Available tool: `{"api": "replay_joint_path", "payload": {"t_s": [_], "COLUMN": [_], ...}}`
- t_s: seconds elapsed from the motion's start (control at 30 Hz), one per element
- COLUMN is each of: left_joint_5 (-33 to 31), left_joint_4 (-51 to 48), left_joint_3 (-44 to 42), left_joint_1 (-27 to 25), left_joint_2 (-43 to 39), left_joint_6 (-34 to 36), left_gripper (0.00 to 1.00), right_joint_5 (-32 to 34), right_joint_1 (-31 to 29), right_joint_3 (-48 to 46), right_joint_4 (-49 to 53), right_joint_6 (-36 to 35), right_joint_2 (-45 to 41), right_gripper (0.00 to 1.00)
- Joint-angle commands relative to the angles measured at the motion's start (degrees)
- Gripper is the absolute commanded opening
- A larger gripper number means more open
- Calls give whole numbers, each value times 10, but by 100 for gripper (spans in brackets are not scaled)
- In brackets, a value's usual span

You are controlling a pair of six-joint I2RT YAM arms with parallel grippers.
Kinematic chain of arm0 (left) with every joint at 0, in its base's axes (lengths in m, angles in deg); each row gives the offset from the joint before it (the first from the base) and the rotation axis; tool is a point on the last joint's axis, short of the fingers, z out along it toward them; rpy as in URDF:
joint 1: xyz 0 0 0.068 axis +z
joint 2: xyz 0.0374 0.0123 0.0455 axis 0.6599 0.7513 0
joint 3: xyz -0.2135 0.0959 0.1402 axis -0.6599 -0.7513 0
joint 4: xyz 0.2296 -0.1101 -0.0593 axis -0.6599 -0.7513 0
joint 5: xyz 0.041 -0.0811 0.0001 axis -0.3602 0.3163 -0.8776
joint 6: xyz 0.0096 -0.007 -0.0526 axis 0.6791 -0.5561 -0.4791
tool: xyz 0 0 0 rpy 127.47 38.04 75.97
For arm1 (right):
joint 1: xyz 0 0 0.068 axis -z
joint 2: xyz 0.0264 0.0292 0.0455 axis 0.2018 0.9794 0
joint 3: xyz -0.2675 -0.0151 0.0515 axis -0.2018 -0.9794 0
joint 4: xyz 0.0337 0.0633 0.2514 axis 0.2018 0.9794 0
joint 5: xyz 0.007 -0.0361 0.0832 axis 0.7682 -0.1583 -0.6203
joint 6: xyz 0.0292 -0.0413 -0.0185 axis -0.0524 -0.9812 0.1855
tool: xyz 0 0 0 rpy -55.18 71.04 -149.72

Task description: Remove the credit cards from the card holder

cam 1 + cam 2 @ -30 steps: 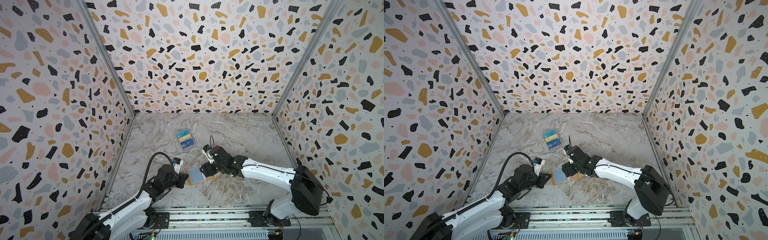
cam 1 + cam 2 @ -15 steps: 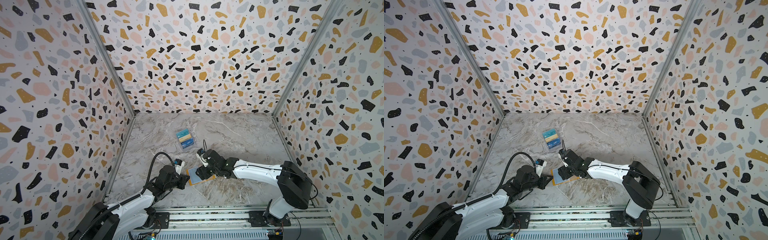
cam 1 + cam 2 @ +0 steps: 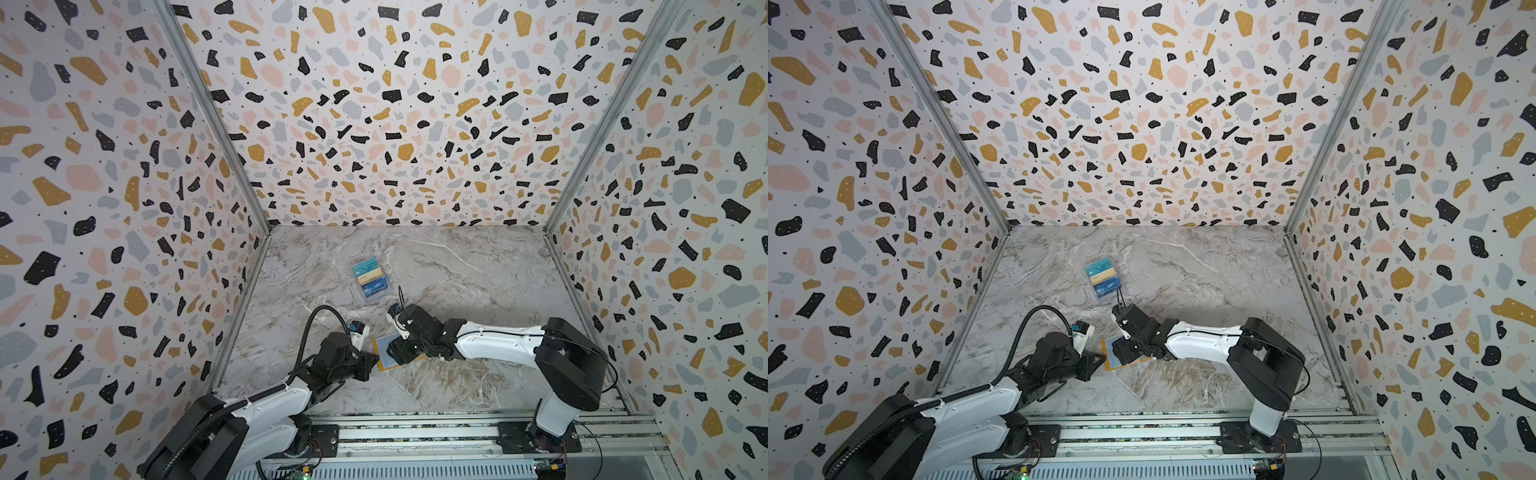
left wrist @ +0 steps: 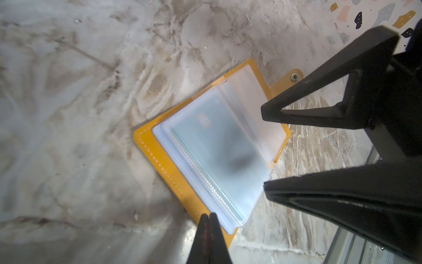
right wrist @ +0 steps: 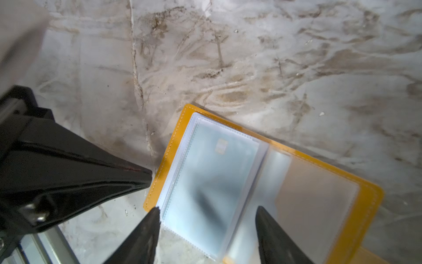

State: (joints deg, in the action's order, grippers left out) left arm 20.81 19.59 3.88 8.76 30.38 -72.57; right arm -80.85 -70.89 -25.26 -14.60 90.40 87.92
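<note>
Right wrist, card holder (image 5: 219, 178) under right end effector (image 5: 207, 211)

A lab robot booth: terrazzo-print walls (image 3: 374, 124), marble-look tabletop (image 3: 478, 266), two arms (image 3: 498, 337) on an aluminium rail (image 3: 415, 434).

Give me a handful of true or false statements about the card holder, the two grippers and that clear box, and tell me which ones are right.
The card holder lies open on the table. True.
The left gripper is wide open. False: it is shut, tips at the holder's yellow edge.
The right gripper has its jaws apart above the sleeves. True.
The clear box sits nearer the robot than the holder. False: it lies farther back.
</note>
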Motion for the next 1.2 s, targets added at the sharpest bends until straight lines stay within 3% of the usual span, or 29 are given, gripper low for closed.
{"api": "replay_joint_path", "payload": {"t_s": [0.0,0.6,0.93,1.17], "left_joint_5": [9,19,9,9], "left_joint_4": [34,71,50,46], "left_joint_3": [-7,-2,5,11], "left_joint_1": [-2,-2,-2,-2], "left_joint_2": [7,57,66,85], "left_joint_6": [2,-5,-7,-6], "left_gripper": [0,0,0,0], "right_joint_5": [1,25,56,71], "right_joint_1": [-7,-15,-27,-32], "right_joint_3": [19,28,52,61], "right_joint_4": [-13,-13,9,24], "right_joint_6": [8,4,-2,1], "right_joint_2": [3,32,56,72], "right_gripper": [66,64,68,62]}}
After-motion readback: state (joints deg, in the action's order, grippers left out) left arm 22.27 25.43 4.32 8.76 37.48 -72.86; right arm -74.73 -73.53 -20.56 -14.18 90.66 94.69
